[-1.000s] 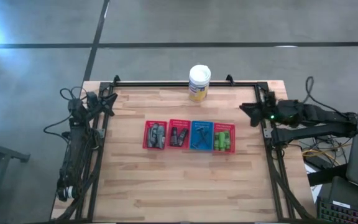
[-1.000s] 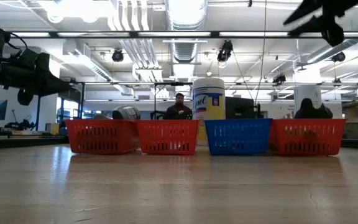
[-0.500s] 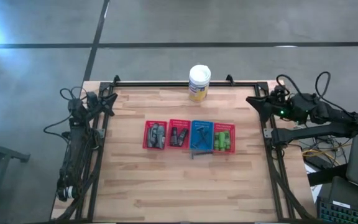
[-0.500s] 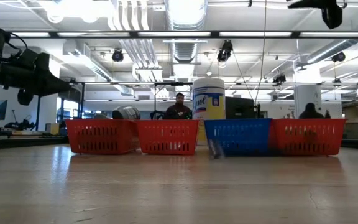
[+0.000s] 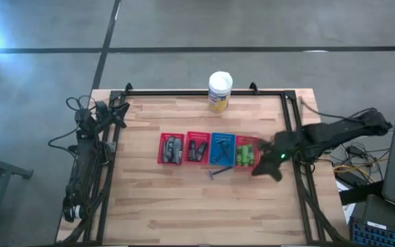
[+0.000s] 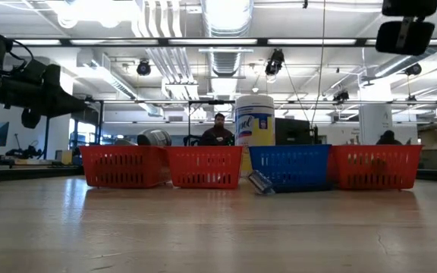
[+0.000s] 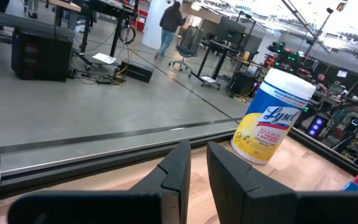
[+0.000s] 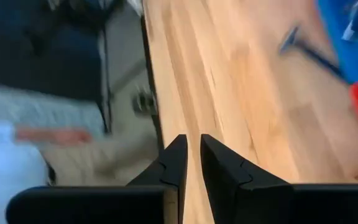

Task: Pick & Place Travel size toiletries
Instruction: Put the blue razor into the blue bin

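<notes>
Four slotted trays stand in a row mid-table. Grey bottles (image 5: pixel 172 148) lie in the left red tray, black tubes (image 5: pixel 197 149) in the second, dark sticks in the blue tray (image 5: pixel 222 140), green bottles (image 5: pixel 246 154) in the right red tray. One T-shaped stick (image 5: pixel 217 173) lies flat on the wood before the blue tray, also in the low view (image 6: pixel 260 183). My right gripper (image 5: pixel 260 170) hovers shut and tipped downward beside the right red tray, nothing between its fingers (image 8: pixel 192 146). My left gripper (image 5: pixel 118 113) rests shut at the table's far left.
A large white-lidded jar with a yellow label (image 5: pixel 219 90) stands at the table's far edge, behind the trays. A black frame rail (image 5: pixel 204 92) runs round the tabletop. Bare wood (image 5: pixel 184 206) stretches from the trays to the near edge.
My right gripper has swung from the table's far right corner toward the near side and the trays, sinking a little and tipping downward. A T-shaped stick has come to lie on the wood before the blue tray, where none lay a second ago.
</notes>
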Robot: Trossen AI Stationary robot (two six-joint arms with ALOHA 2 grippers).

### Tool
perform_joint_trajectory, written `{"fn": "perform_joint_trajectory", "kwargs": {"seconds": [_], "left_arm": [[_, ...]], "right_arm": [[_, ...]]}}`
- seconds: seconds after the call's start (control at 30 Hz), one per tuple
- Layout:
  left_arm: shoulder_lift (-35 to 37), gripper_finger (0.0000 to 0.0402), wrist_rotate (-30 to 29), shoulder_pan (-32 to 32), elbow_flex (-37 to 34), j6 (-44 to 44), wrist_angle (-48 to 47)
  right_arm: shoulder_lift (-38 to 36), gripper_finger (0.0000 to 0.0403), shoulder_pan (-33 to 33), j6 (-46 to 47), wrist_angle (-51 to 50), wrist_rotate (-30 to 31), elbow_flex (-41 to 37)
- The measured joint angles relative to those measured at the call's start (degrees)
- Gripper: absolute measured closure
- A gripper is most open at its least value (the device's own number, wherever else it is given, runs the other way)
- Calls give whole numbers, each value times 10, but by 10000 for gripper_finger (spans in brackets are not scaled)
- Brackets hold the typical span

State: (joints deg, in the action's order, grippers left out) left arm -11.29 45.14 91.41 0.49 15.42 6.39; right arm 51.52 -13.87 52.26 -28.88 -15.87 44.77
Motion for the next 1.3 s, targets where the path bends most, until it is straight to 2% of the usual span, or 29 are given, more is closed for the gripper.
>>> {"fn": "perform_joint_trajectory", "kwargs": {"seconds": [0.13,0.2,0.37,0.47,0.67,0.8,0.97,1.1,1.3], "left_arm": [[0,344,0,0,0,0,0],[0,344,0,0,0,0,0],[0,344,0,0,0,0,0],[0,344,0,0,0,0,0],[0,344,0,0,0,0,0],[0,344,0,0,0,0,0],[0,344,0,0,0,0,0],[0,344,0,0,0,0,0],[0,344,0,0,0,0,0]], "right_arm": [[97,358,3,-42,5,-67,0],[146,350,9,-50,22,-73,0],[270,294,22,-164,13,-77,45],[335,253,17,-256,-3,-32,100],[474,203,3,-424,-81,124,253],[569,199,8,-450,-143,159,351],[650,216,12,-463,-206,154,430],[675,230,11,-465,-227,158,456],[676,229,13,-467,-232,167,441]]}}
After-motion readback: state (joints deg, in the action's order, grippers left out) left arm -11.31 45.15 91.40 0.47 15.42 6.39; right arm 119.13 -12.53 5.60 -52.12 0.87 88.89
